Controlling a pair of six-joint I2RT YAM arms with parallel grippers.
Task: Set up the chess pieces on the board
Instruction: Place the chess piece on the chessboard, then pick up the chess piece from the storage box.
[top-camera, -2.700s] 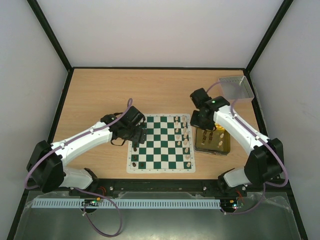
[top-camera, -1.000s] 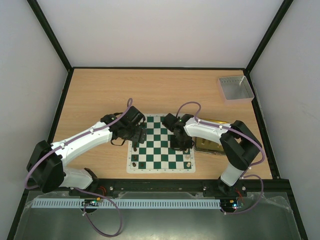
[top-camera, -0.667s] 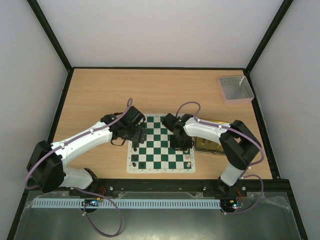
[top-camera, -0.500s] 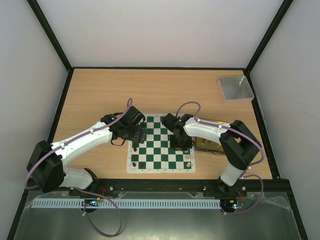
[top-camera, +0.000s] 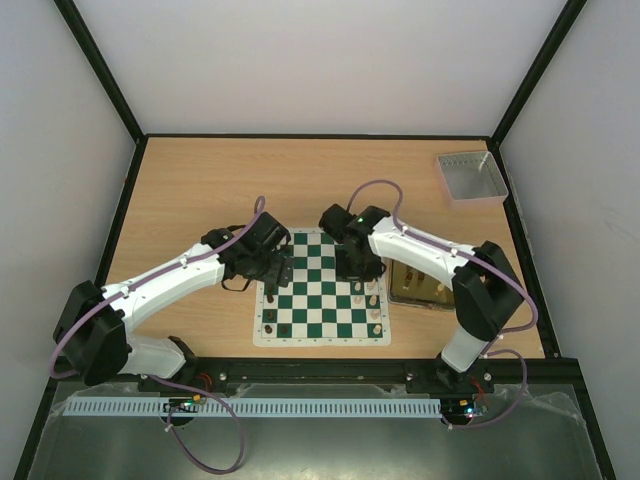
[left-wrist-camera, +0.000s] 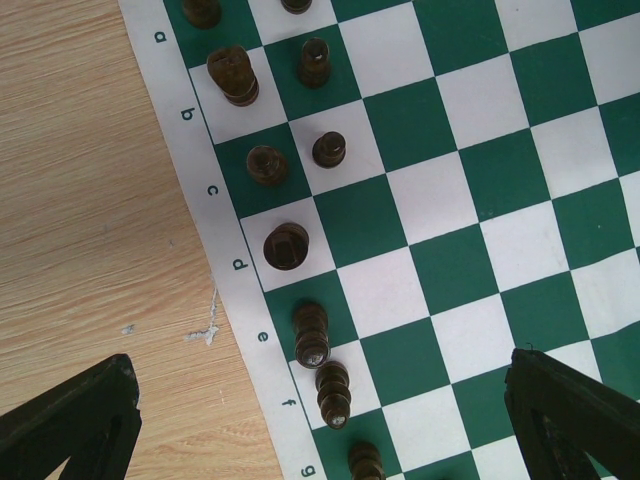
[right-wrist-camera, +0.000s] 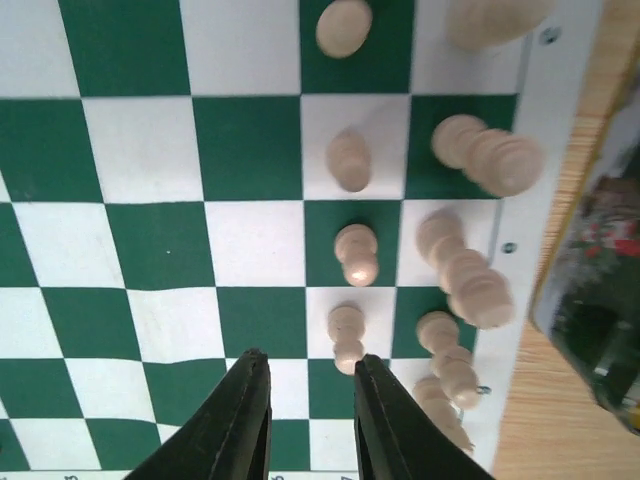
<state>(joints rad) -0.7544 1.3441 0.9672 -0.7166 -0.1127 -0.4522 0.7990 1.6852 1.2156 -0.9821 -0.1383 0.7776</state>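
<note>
Many rounded chess pieces (right-wrist-camera: 355, 255); flat checkered board (right-wrist-camera: 150, 240).

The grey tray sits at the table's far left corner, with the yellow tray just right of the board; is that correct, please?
Not quite: the top view shows the grey tray at the table's far right corner, not the left. The yellow tray is indeed just right of the board.

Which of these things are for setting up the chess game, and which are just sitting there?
For the job:
- board
- black pieces
- cream pieces
- yellow tray, with what look like more pieces in it

Just lying about:
- grey tray, far right, away from the board
</note>
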